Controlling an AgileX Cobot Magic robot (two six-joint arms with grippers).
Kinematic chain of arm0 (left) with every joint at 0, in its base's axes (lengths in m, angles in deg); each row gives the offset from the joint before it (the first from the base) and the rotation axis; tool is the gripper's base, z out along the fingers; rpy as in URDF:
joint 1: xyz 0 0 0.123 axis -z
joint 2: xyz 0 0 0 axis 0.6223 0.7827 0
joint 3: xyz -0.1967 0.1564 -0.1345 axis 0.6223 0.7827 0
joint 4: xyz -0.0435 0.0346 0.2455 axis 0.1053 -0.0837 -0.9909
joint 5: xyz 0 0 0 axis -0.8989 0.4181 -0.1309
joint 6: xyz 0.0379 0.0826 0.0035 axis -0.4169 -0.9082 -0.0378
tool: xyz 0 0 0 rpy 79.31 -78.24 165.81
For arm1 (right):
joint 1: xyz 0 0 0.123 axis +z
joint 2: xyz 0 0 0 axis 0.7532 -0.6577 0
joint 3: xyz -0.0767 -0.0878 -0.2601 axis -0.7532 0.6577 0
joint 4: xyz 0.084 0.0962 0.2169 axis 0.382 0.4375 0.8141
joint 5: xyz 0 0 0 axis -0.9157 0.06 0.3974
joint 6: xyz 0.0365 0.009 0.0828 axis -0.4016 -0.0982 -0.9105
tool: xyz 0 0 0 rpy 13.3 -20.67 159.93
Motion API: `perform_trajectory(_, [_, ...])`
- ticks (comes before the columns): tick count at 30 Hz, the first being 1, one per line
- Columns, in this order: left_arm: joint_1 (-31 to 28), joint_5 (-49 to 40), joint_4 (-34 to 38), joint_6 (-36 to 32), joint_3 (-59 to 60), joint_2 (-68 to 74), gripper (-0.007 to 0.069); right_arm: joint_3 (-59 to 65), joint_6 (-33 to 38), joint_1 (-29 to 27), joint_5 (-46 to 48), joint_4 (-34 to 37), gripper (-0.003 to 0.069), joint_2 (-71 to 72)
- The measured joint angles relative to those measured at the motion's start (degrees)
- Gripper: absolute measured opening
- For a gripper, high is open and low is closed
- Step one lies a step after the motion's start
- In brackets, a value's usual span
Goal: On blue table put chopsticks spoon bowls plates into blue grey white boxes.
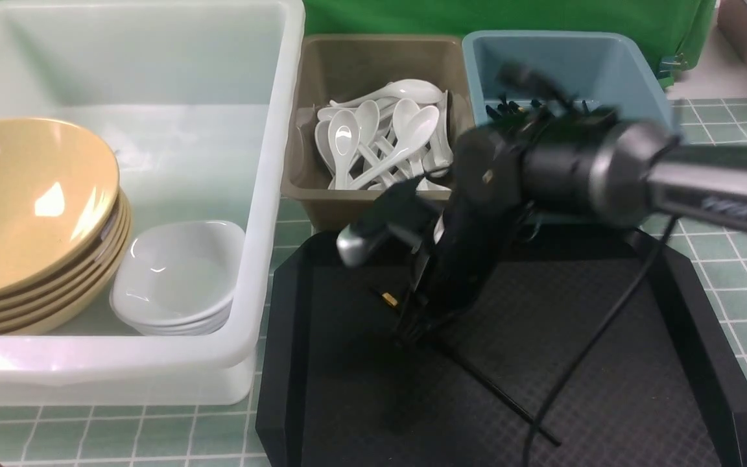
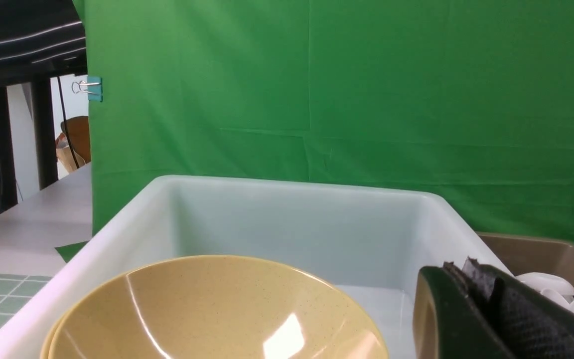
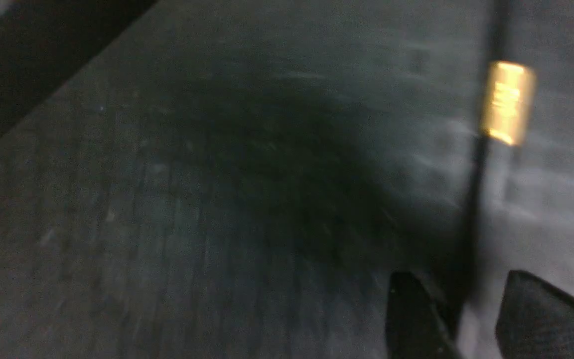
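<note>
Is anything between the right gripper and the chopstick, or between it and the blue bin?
Nothing visible. The chopstick lies between the open fingers of the right gripper on the black tray. Toward the blue bin only the tray's rim and the bin's wall rise; the right arm hides part.

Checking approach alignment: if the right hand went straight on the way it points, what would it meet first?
Probably the black chopstick, lying on the black tray between the parted fingers of the right hand; the tray floor comes next. Blur leaves depth unclear.

Bowls (image 1: 23, 214) and plates (image 1: 179, 279) in left tub (image 1: 270, 194); spoons (image 1: 380, 139) in middle bin (image 1: 373, 58) right of it; chopstick (image 1: 503, 399) on tray (image 1: 607, 363) in front.
</note>
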Motion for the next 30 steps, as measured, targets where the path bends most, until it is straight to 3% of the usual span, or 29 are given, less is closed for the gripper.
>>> perform_trajectory(4, [0.0, 0.0, 0.0, 0.1, 0.0, 0.0, 0.0005, -0.7, 0.2, 0.2, -1.5, -0.2, 0.0258, -1.3])
perform_trajectory(10, [0.0, 0.0, 0.0, 0.1, 0.0, 0.0, 0.0005, -1.7, 1.0, 0.2, 1.4, 0.8, 0.0085, -1.5])
perform_trajectory(17, [0.0, 0.0, 0.0, 0.2, 0.0, 0.0, 0.0005, -1.8, 3.5, 0.7, 3.8, 2.6, 0.0071, 4.1])
perform_trajectory(22, [0.0, 0.0, 0.0, 0.2, 0.0, 0.0, 0.0005, -2.0, 4.4, -3.8, -15.8, 0.3, 0.0071, 17.5])
perform_trajectory(26, [0.0, 0.0, 0.0, 0.2, 0.0, 0.0, 0.0005, -2.3, 4.3, -12.8, -39.4, -0.7, 0.0071, 18.0])
perform_trajectory(30, [0.0, 0.0, 0.0, 0.2, 0.0, 0.0, 0.0005, -2.3, -4.6, -20.5, -49.2, -0.8, 0.0078, 9.8])
